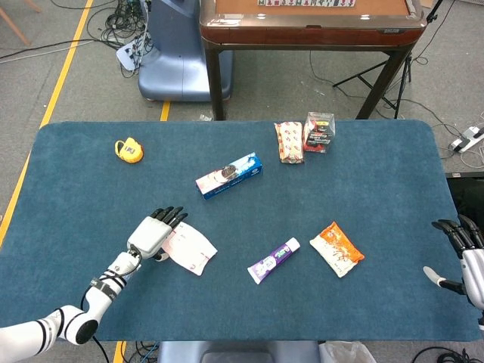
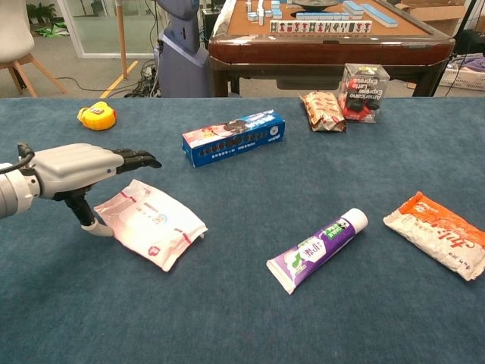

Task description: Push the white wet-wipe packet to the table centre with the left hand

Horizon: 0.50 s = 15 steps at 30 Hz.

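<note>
The white wet-wipe packet (image 1: 190, 249) (image 2: 155, 224) lies flat on the blue table, left of the middle and near the front. My left hand (image 1: 155, 231) (image 2: 79, 169) is at the packet's left edge, palm down with fingers stretched out flat over its corner and the thumb touching its side. It holds nothing. My right hand (image 1: 463, 252) stands open at the table's right edge, far from the packet; the chest view does not show it.
A blue box (image 1: 228, 175) lies behind the packet. A purple tube (image 1: 273, 259) and an orange packet (image 1: 336, 248) lie to its right. A yellow tape measure (image 1: 128, 149) sits far left. A snack pack (image 1: 289, 141) and clear box (image 1: 318, 131) stand at the back.
</note>
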{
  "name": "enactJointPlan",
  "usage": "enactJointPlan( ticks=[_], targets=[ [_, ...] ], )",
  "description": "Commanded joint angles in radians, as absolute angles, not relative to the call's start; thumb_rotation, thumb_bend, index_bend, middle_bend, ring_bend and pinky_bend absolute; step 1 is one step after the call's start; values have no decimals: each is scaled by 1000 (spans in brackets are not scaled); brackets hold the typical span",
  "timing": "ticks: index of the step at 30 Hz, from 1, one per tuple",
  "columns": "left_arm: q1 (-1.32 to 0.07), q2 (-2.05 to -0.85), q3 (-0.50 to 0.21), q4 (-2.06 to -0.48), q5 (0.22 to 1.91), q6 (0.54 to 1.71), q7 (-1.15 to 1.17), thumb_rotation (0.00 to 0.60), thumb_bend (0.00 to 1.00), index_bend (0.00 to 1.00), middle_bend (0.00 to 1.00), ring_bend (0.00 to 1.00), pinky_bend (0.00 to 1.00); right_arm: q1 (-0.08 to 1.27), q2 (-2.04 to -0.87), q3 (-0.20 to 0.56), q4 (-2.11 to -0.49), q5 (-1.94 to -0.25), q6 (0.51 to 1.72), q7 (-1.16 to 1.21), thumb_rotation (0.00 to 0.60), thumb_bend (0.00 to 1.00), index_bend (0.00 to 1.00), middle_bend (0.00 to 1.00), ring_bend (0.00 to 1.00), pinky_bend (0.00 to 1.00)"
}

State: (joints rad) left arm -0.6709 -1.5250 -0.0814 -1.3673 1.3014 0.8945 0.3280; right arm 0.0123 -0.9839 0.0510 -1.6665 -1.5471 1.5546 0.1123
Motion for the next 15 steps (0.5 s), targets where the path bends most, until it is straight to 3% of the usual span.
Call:
enactJointPlan(
  ticks=[1,15],
  targets=[
    [-676,-1531,-84,-1364,1297,893,333,600,104,0,0,0,103,9,-982,51,-1667,-1551,1561,116,600,11,228,210,77,436],
    [-720,-1569,-95,-1359,1276,871,370,600,104,0,0,0,103,-17,-963,46,-1676,-1570,1608,138,600,11,228,212,77,436]
  ],
)
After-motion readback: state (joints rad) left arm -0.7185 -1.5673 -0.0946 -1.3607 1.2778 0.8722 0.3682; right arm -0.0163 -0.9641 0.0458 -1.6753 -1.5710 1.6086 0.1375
